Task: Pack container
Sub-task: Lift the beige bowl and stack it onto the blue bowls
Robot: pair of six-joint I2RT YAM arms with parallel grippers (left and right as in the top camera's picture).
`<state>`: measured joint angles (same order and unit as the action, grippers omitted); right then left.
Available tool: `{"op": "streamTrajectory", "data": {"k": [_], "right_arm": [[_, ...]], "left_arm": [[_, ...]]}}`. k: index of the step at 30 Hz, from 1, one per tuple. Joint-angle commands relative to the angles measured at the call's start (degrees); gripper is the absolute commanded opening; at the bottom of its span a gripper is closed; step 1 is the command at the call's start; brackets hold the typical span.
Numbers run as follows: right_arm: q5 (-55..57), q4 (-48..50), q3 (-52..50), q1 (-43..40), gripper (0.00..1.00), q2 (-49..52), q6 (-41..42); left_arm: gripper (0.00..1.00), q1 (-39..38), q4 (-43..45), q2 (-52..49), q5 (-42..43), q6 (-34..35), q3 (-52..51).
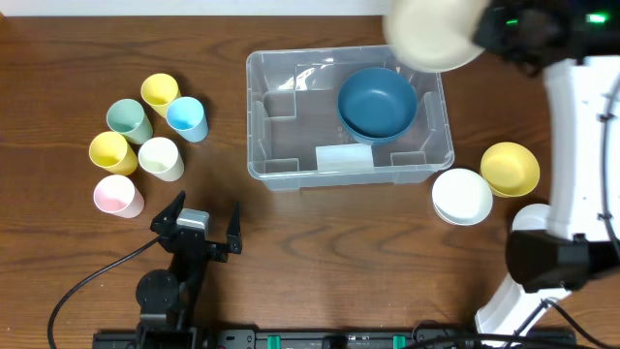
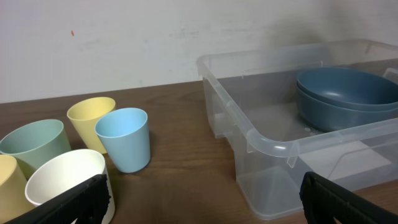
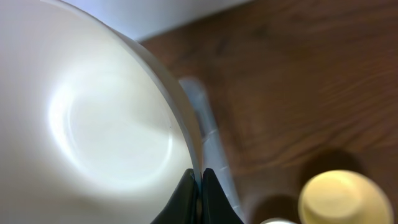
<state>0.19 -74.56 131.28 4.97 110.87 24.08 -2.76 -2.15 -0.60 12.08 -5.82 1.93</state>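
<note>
Overhead: right gripper (image 3: pixel 200 184) pinches smooth cream bowl (image 1: pixel 436 31) by its rim, above corner of clear ribbed container (image 1: pixel 254 116); left gripper (image 1: pixel 206 206) spread.

Your wooden table (image 1: pixel 320 233) carries the container (image 1: pixel 254 126); left of the container you see six cups (image 1: pixel 161 158), right of it a white bowl (image 1: pixel 462 196) and a yellow bowl (image 1: pixel 510 168).

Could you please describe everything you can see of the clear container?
The container is a clear, colourless plastic bin, rectangular with rounded corners, moulded inner ribs and a white label at its near side. It stands upright and lidless on the wooden table. Two stacked blue bowls sit in its right half.
</note>
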Motion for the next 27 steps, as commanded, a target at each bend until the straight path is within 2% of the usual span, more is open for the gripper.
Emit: {"op": "streamTrajectory", "data": {"k": [1, 14, 27], "right_arm": [[3.3, -0.7, -0.7, 3.1, 0.01, 3.1, 0.8], [3.4, -2.6, -1.0, 5.6, 0.01, 15.0, 2.7], [3.3, -1.0, -6.4, 7.1, 0.01, 16.2, 2.4]], "left_arm": [[0.98, 0.2, -0.7, 0.3, 0.8, 0.3, -1.7], [0.98, 0.2, -0.7, 0.3, 0.8, 0.3, -1.7], [0.98, 0.2, -0.7, 0.3, 0.8, 0.3, -1.7]]}}
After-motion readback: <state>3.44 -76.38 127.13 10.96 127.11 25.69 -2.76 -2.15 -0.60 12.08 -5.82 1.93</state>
